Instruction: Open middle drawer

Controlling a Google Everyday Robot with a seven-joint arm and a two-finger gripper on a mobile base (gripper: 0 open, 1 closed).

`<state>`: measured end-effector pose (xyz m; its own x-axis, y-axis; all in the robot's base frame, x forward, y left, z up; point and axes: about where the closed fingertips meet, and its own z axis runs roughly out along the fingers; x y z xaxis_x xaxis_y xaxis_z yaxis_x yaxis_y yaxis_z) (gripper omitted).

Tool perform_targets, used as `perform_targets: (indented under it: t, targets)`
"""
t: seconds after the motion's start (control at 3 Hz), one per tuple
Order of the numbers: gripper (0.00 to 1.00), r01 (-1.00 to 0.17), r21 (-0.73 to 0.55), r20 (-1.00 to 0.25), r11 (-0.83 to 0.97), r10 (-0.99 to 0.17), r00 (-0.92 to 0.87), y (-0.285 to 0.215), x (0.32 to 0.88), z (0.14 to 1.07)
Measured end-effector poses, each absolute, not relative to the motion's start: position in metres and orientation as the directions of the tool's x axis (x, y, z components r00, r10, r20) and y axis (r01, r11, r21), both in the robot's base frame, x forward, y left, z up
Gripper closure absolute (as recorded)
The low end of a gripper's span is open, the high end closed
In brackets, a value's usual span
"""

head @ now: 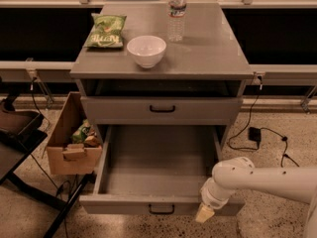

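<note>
Speckled stone floor (124,228) runs under a grey cabinet (213,48). The gripper (203,213), a pale cream tip on a white arm (267,180), hangs low at the right end of the middle drawer's front, touching or just in front of it. Whether it is open or closed cannot be told, and it holds nothing that shows.

The middle drawer (156,162) stands open, far out toward the camera, and is the lowest drawer in view. It is a wide, plain grey box with a bare bottom and a flat front. One small black loop handle (161,209) sits at the centre of that front.

Above it, one other drawer (198,110) is partly open, with its own black handle (162,108).

On the cabinet top sit one white bowl (146,50), one green snack bag (105,31) and one clear water bottle (177,14).

Just left of the cabinet, one cardboard box (62,133) stands on the floor with a few snack packets (83,132) inside.
</note>
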<state>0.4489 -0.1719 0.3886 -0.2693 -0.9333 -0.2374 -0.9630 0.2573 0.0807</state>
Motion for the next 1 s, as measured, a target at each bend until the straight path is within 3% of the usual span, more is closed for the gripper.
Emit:
perform_targets:
  t: [0.67, 1.0]
  targets:
    - [0.85, -0.958, 0.092, -0.237, 0.271, -0.929, -0.286, -0.172, 0.436, 0.389]
    - [1.00, -0.952, 0.101, -0.226, 0.288, -0.925, -0.304, -0.173, 0.420, 0.388]
